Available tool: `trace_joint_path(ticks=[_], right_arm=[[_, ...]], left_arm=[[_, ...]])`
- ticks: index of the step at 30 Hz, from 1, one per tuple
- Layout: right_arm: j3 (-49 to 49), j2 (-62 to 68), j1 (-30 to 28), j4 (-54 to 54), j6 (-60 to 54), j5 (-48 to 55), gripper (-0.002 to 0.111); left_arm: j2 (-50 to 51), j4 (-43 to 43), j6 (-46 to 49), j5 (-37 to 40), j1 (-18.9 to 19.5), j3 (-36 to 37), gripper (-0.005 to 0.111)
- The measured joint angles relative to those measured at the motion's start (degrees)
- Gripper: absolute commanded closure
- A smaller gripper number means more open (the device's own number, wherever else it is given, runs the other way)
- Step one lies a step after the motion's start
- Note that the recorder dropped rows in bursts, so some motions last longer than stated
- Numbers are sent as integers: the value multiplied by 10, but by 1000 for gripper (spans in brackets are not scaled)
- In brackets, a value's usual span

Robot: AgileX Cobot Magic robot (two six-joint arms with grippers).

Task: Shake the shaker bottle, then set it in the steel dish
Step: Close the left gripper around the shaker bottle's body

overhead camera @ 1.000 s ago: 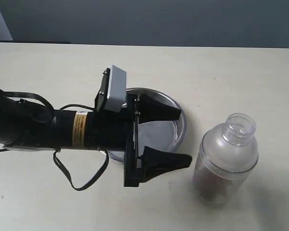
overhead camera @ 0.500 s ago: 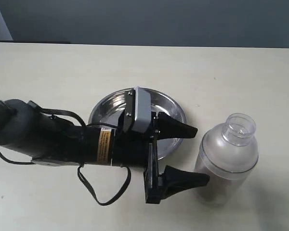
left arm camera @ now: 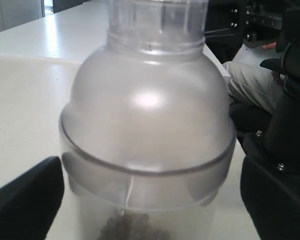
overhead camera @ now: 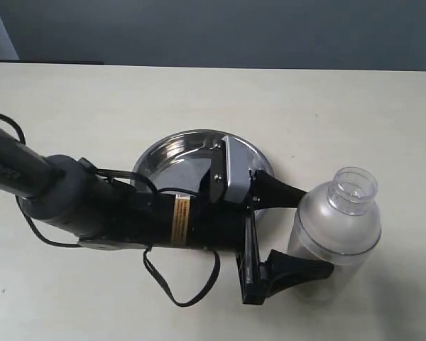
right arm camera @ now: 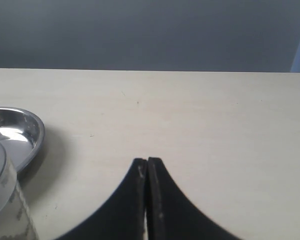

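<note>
Straddling the shaker bottle (overhead camera: 344,213), left claw (overhead camera: 318,231) spread apart
Upright on the table (overhead camera: 341,106), it stands between both fingers (overhead camera: 298,268), just right of the steel dish (overhead camera: 172,153). Closing high on the slick dome could squeeze it out and topple it. Right claw (right arm camera: 147,165): pressed together.

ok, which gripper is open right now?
The left gripper: its jaws stand wide apart on either side of the bottle. The right gripper has its fingers pressed together, nothing between them.
</note>
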State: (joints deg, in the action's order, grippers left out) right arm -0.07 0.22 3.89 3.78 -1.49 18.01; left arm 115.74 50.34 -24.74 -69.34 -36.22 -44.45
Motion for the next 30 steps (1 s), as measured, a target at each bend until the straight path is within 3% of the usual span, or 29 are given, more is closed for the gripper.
trace_joint_path(ticks=[6, 15, 30], right_arm=[[0, 0, 0, 0, 1, 0, 109], [0, 0, 0, 0, 1, 0, 109], [0, 0, 0, 0, 0, 0, 109]], left_arm=[[8, -13, 2, -1, -3, -6, 18], [52, -40, 6, -1, -38, -35, 18], [78, -91, 10, -10, -48, -58, 18]])
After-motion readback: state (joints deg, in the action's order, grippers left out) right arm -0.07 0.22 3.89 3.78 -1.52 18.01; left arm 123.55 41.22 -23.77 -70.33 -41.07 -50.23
